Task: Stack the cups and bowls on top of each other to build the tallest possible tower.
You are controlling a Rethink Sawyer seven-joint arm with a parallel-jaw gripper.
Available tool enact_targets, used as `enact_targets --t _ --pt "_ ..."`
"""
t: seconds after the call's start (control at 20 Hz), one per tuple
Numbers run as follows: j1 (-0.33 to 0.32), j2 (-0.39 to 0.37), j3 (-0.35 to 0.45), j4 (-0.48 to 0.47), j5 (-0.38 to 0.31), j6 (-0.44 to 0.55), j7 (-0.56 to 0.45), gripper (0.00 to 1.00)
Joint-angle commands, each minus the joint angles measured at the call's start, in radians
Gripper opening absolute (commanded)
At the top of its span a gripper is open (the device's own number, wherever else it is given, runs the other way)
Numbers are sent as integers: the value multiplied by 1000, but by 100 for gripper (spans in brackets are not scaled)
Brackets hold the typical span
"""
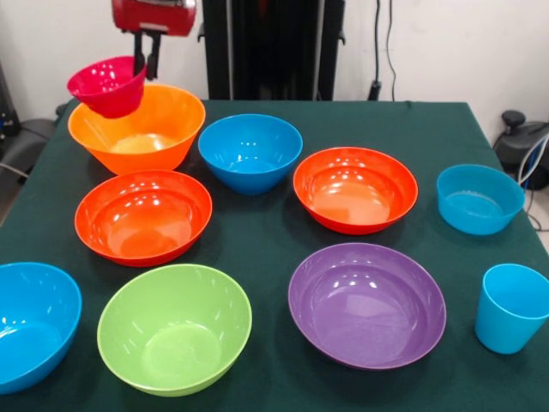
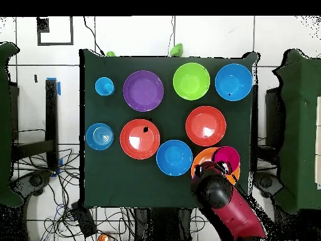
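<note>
The small magenta bowl [image 1: 107,85] is held tilted above the rim of the large yellow-orange bowl [image 1: 141,129], clamped at its edge by the gripper [image 1: 146,58], whose fingers are closed on the bowl's wall. The arm [image 2: 229,207] is seen descending steeply over the yellow-orange bowl. Just beside that bowl a blue bowl [image 1: 250,151] and a red-orange bowl [image 1: 143,215] are set, leaving little open room. Well away from it, the light-blue tumbler [image 1: 513,307] and the pale-blue small bowl [image 1: 479,198] are placed at the opposite edge of the dark green table [image 1: 266,227]. Pale walls and cables surround the table.
</note>
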Motion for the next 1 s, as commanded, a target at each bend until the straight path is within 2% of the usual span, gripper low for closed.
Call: enact_targets --t 0.05,0.2,0.3,0.5,0.7,0.95,1.0 --pt "155 136 -55 -96 30 -75 290 0" --pt "253 172 -139 -127 83 -59 302 0" --pt "277 199 -159 -133 104 -81 321 0" --pt "276 269 -171 -155 117 -157 354 0" --pt "285 310 -198 -168 119 -153 383 0" --pt "288 329 -209 -189 85 -149 404 0" --pt "274 336 -201 -201 56 -165 398 0"
